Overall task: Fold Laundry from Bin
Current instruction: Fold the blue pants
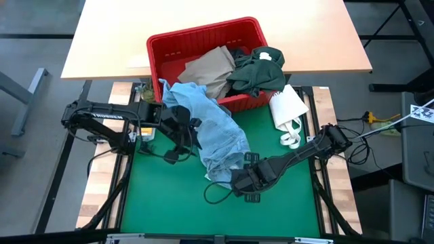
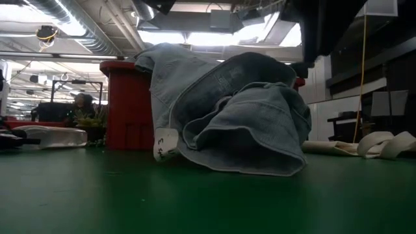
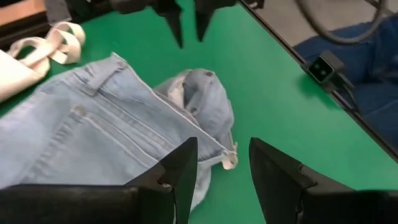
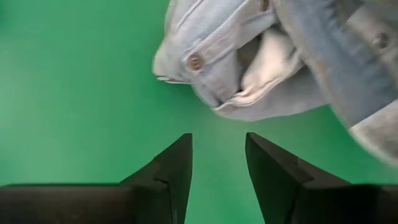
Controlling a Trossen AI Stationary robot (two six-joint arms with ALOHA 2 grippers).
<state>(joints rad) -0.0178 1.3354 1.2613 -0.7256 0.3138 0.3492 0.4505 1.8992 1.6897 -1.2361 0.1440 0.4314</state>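
The red bin (image 1: pixel 203 30) stands at the far edge of the green mat and holds tan trousers (image 1: pixel 210 68) and a dark green garment (image 1: pixel 258 71). Light blue jeans (image 1: pixel 217 132) hang over the bin's near rim and lie heaped on the mat (image 2: pixel 240 117). My left gripper (image 3: pixel 224 146) is open just above the jeans' waistband (image 3: pixel 186 124), at the heap's left side (image 1: pixel 184 134). My right gripper (image 4: pixel 217 140) is open and points down at bare mat, close to the jeans' buttoned waistband end (image 4: pixel 196 62), at the heap's near end (image 1: pixel 234 179).
A white cloth bag with looped handles (image 1: pixel 288 108) lies on the mat to the right of the jeans, near the bin's right corner. A black cable loop (image 1: pixel 217 193) hangs from my right arm above the mat. The mat's near half (image 1: pixel 176 210) is bare green.
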